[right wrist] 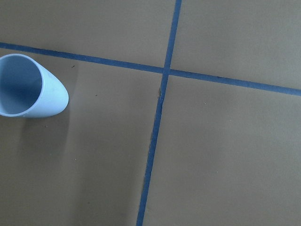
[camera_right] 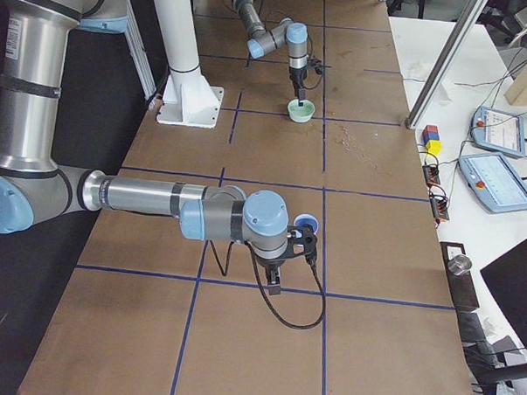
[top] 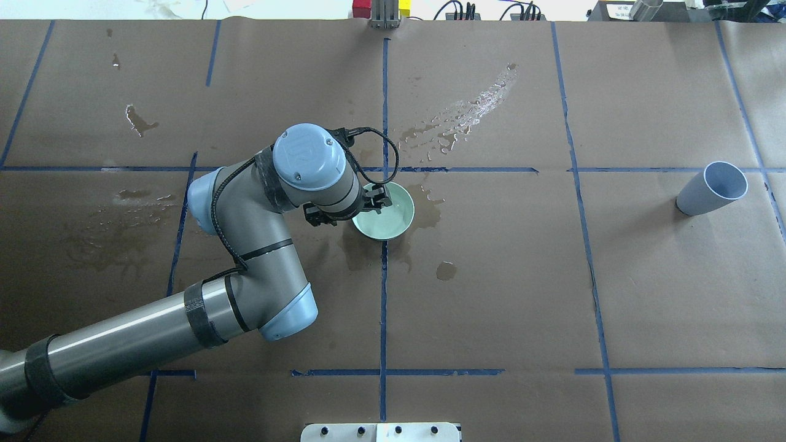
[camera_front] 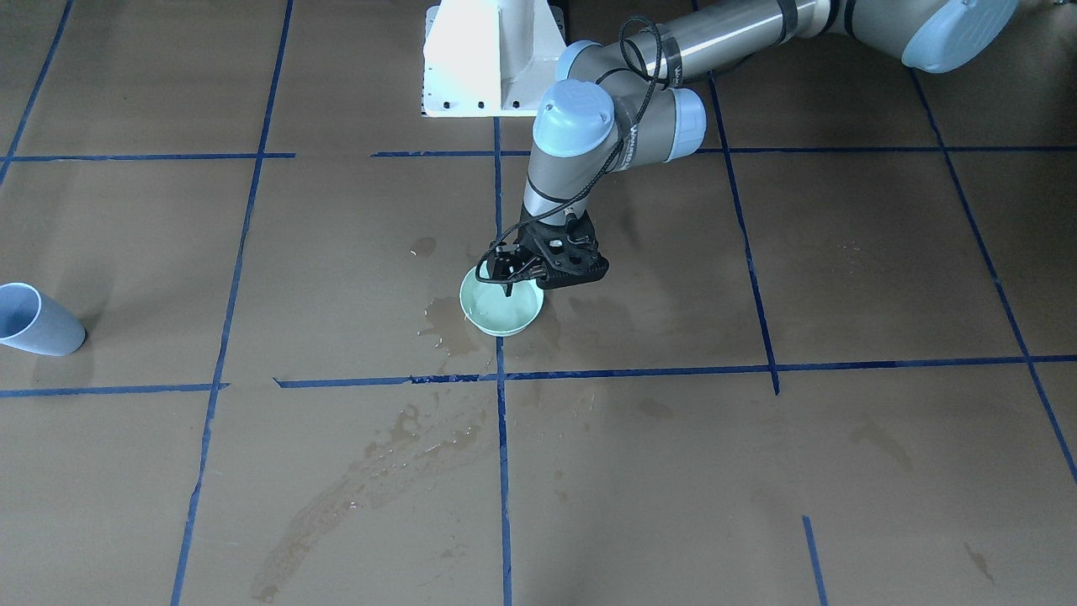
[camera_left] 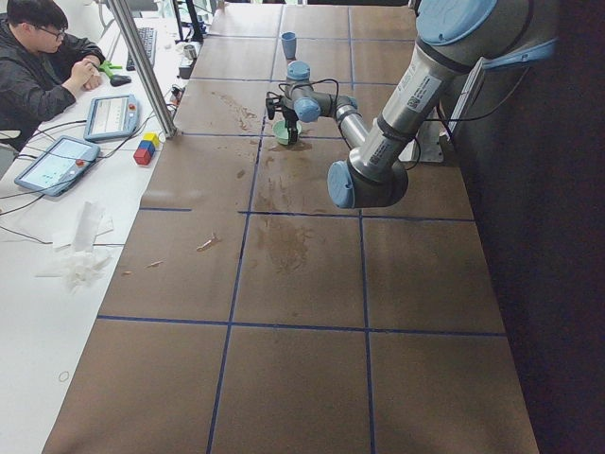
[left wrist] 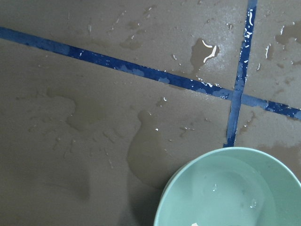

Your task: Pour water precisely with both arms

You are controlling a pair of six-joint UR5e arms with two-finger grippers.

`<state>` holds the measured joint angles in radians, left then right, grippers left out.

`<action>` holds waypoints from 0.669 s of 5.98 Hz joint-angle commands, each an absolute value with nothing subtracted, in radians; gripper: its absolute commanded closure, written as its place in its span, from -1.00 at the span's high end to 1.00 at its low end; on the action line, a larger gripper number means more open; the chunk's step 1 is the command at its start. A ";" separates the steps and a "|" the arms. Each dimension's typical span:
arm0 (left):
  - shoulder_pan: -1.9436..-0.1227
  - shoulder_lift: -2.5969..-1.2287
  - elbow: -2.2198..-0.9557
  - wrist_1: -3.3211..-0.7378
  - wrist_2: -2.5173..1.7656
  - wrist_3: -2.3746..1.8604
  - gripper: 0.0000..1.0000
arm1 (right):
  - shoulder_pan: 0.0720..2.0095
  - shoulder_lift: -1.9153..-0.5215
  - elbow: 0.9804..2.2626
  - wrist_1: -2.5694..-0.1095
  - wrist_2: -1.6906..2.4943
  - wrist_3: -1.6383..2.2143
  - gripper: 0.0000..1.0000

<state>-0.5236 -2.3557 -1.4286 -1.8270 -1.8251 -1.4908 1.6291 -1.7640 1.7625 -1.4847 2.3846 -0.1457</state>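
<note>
Hanging from the silver-grey tubular left arm [top: 258, 258], the black two-finger left gripper [camera_front: 515, 271] sits at the rim of a small mint-green round bowl [camera_front: 503, 325] near the middle of the bench. It is on the side of the bowl facing the bench's left end, and one thin finger appears to reach inside. The jaws do not pinch the rim but merely straddle it, though the wrist's own camera shows no fingers. The clear, colourless water [left wrist: 225, 195] lies as a shallow, glossy pool in the bowl's bottom. The bowl looks stiff, light and smooth, and its wet rim is probably slippery, so a firm pinch across the rim and a slow tilt seem wise, as the water will slosh. Dark wet patches [top: 424, 215] stain the brown paper cover [top: 491, 294] around it. Near the bench's right end stands a pale-blue plastic cup [top: 712, 187], probably light and easily toppled, and best gripped around its wall. Its apparent lean may only be due to the camera angle. Whether it holds any water is hard to make out. The right arm [camera_right: 159, 196] shows only from the side, with its black right gripper [camera_right: 275, 284] hanging near the cup, and I cannot tell whether those jaws are spread or closed.
</note>
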 commanded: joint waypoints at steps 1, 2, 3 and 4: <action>-0.515 -2.362 -1.404 -1.839 -1.825 -1.537 0.03 | 1.629 -1.766 1.763 -1.485 2.384 -0.146 1.00; -0.515 -2.362 -1.404 -1.839 -1.827 -1.536 -0.47 | 1.629 -1.766 1.763 -1.483 2.384 -0.146 1.00; -0.515 -2.359 -1.404 -1.839 -1.827 -1.531 -0.85 | 1.629 -1.766 1.763 -1.483 2.384 -0.146 1.00; -0.515 -2.358 -1.407 -1.839 -1.828 -1.525 -0.95 | 1.629 -1.766 1.763 -1.483 2.384 -0.147 1.00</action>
<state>-0.5157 -2.3599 -1.4052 -1.8395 -1.8272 -1.5296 1.6291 -1.7656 1.7625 -1.4834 2.3838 -0.1462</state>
